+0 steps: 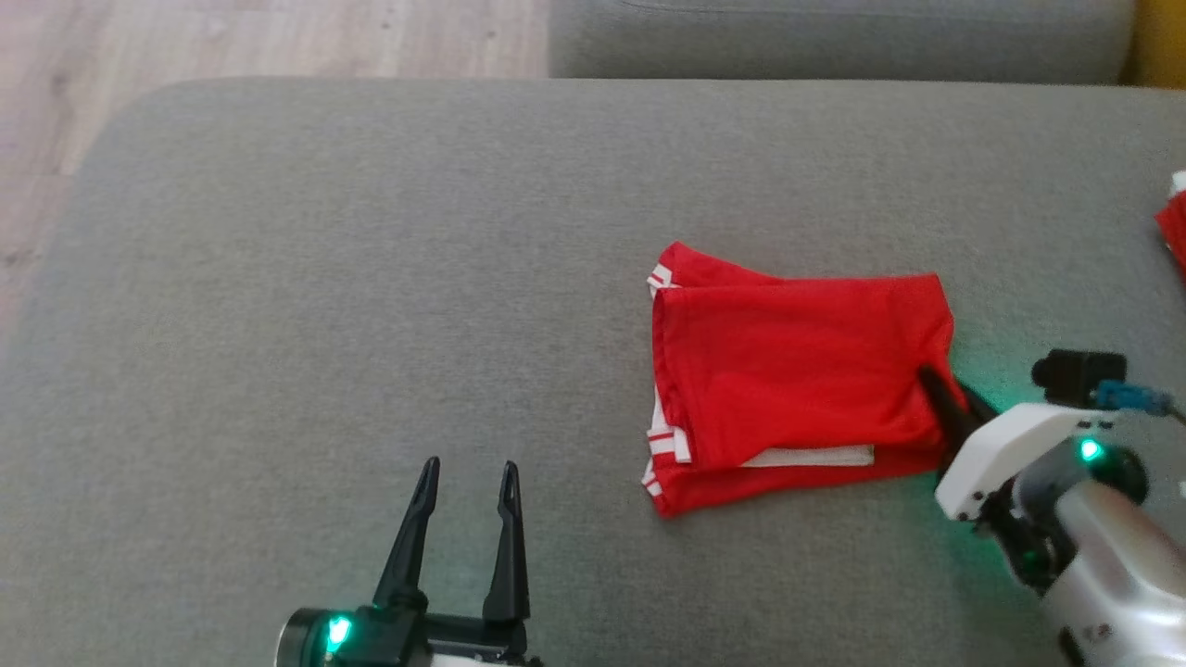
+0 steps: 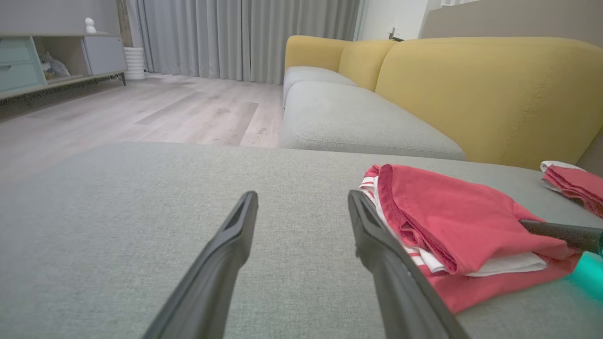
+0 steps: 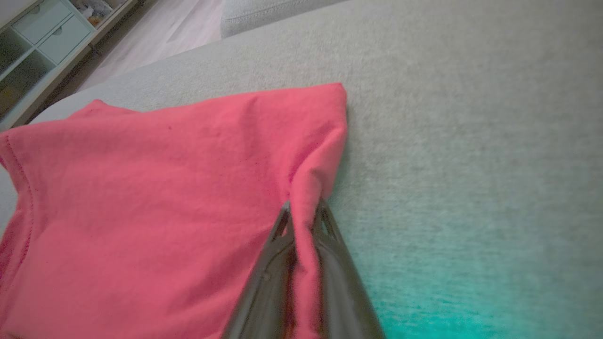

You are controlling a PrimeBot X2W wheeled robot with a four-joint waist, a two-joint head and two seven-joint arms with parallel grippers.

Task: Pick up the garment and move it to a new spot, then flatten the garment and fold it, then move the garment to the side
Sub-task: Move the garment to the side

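Garments, two: folded red garment (image 1: pixel 797 371) with white-striped trim, another red piece (image 1: pixel 1175 232) far right. My right claw (image 3: pixel 304 207) pinches the folded one's edge; left claw (image 1: pixel 470 463) gapes empty.

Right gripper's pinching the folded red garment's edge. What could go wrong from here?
1. The right gripper seems to pinch only a top-layer ridge of the garment; pulling may undo the fold.
2. The left gripper is open and apart, so a one-sided drag could skew it.
3. A second red cloth lies rightward and could get bumped.

Soft daylight, green LED glow (image 3: pixel 476 301)
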